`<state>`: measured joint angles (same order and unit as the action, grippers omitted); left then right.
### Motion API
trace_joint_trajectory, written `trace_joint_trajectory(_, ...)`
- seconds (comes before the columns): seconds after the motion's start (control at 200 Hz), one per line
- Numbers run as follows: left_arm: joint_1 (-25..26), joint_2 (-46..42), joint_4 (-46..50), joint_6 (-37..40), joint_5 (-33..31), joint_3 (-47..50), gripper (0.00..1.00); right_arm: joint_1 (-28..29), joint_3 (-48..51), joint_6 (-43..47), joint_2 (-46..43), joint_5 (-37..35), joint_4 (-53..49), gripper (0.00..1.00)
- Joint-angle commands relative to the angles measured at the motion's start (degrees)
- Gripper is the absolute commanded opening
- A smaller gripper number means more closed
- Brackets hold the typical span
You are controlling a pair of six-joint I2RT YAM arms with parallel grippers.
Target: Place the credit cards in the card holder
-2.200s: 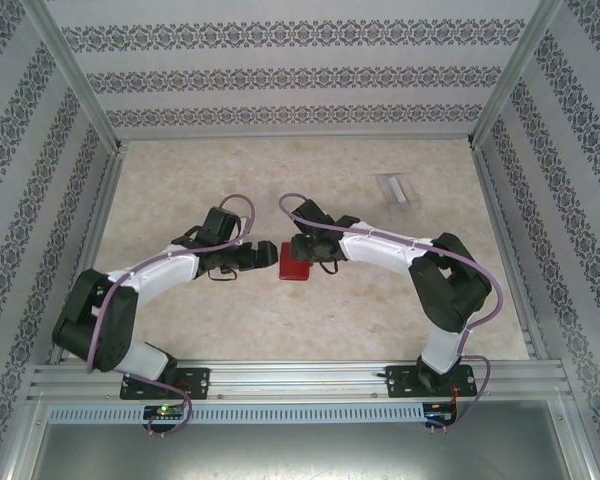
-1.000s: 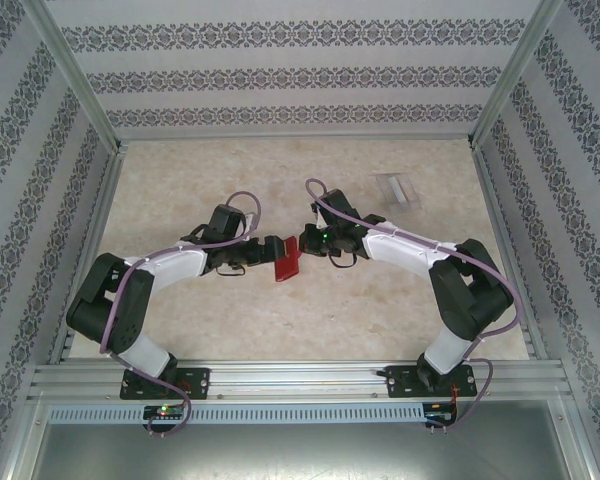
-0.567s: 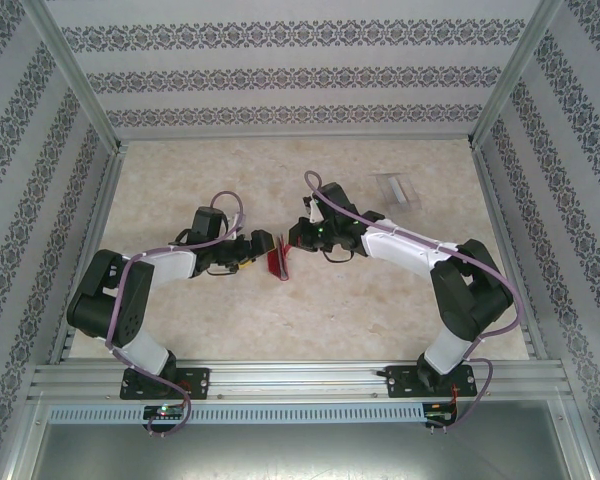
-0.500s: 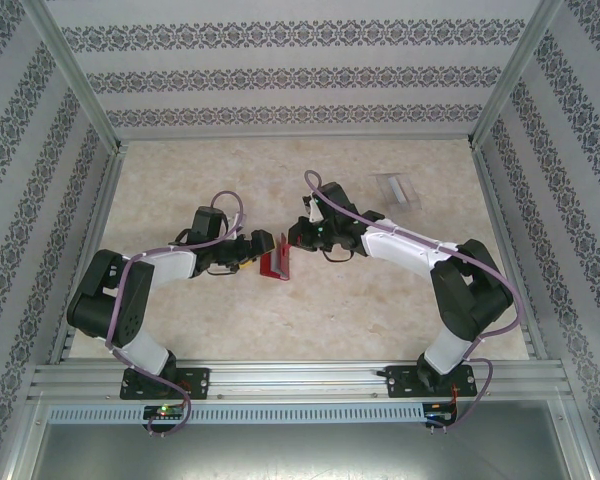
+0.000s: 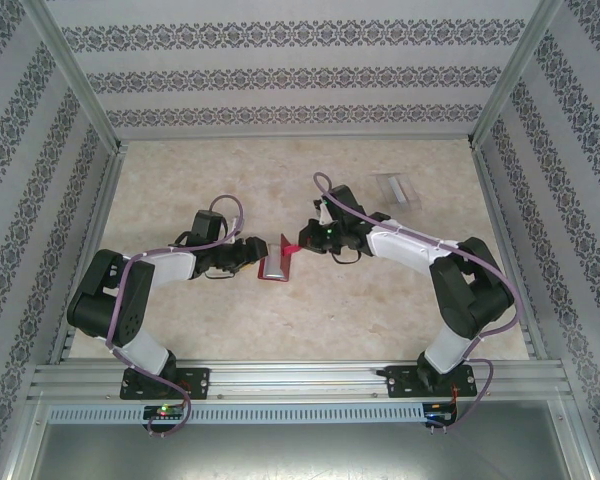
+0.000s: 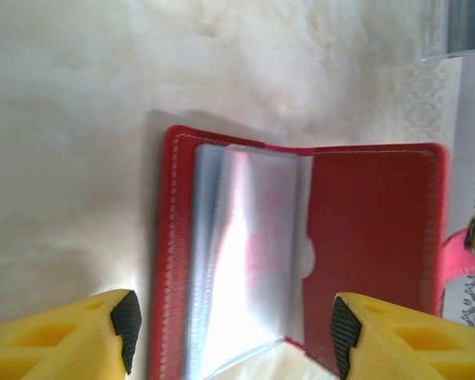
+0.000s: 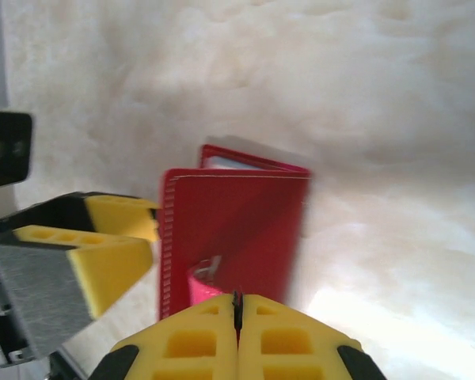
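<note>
Marbled tabletop [image 6: 63, 119]; open card holder [image 6: 372, 229], bottom edge cropped in left-wrist view.

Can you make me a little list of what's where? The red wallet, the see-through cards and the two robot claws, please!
card holder: lying open on the table, clear sleeves showing, one red cover raised
left gripper: open, at the left side of the card holder
right gripper: shut on the card holder's pink strap
credit cards: at the far right of the table, apart from the card holder and both grippers
</note>
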<state>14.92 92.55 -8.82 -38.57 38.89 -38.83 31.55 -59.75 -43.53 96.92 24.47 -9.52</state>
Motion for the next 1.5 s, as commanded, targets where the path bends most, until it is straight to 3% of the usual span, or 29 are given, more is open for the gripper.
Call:
trace_joint_trajectory(0.0, -0.38, -0.13, 3.42, 3.16, -2.13, -0.87, 0.65, -1.67, 2.24, 2.24, 0.06, -1.15, -0.76, 0.00)
trace_joint_trajectory(0.295, 0.39, 1.95, 1.67, 2.66, -1.89, -1.56, 0.69, -6.39, 6.08, 4.48, -0.44, -1.56, -1.20, 0.00)
trace_joint_trajectory(0.545, 1.18, 2.48, -1.20, 1.48, -2.60, -1.04, 0.66, -7.55, 7.00, 6.80, 0.01, -8.65, -4.47, 0.00)
trace_joint_trajectory(0.799, 3.42, 5.34, -3.79, 1.63, 1.42, -3.25, 0.46, -5.85, 6.51, 4.87, 1.51, -6.28, -1.89, 0.00)
trace_joint_trajectory(0.944, 3.54, 6.58, -4.12, 1.93, 1.23, -3.80, 0.23, -5.58, 6.31, 4.68, 1.86, -6.46, -1.72, 0.00)
trace_joint_trajectory(1.084, 3.54, 6.45, -5.74, 1.41, 2.25, -3.48, 0.12, -5.80, 6.99, 4.81, 1.61, -6.41, -1.53, 0.00)
trace_joint_trajectory(1.339, 3.54, 5.37, -7.09, 0.27, 5.19, -4.10, 0.02, -4.72, 7.45, 4.16, 2.71, -5.88, -0.07, 0.00)
trace_joint_trajectory(1.494, 3.71, 2.60, -5.01, 0.98, 5.40, -4.56, 0.01, -2.22, 6.54, 3.63, 4.93, -5.88, 0.92, 0.00)
